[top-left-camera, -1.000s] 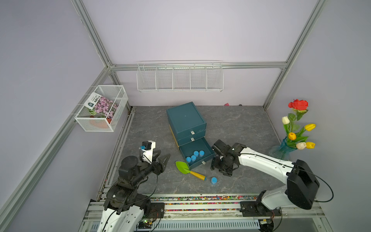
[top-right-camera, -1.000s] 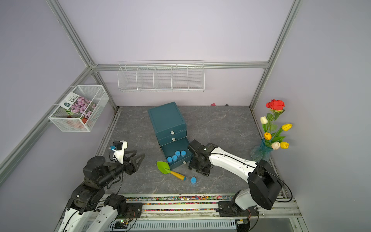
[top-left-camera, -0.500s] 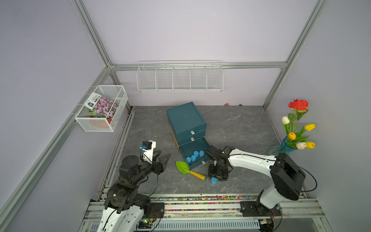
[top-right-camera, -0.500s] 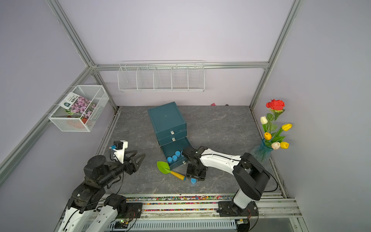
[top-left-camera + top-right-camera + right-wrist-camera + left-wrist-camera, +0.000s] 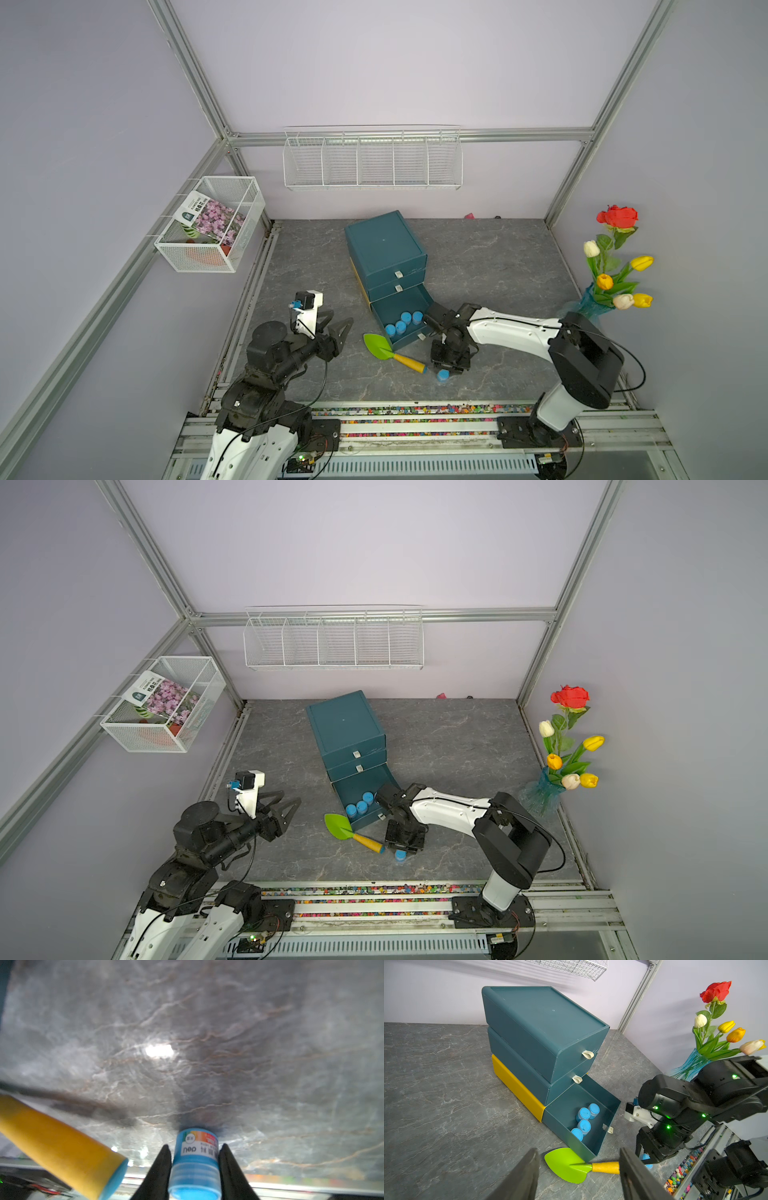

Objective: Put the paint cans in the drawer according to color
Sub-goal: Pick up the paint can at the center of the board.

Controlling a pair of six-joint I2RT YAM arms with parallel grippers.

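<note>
Beside the trowel handle [image 5: 58, 1145], light-blue paint can [image 5: 196, 1159], printed label, seemingly pinched in right hand [image 5: 195, 1145], left hand [image 5: 578, 1149] open, empty

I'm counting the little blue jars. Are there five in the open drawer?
No, the left wrist view shows four blue paint cans standing in the open bottom drawer.

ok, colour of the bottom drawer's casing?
The casing is yellow; shows best in the left wrist view.
</note>
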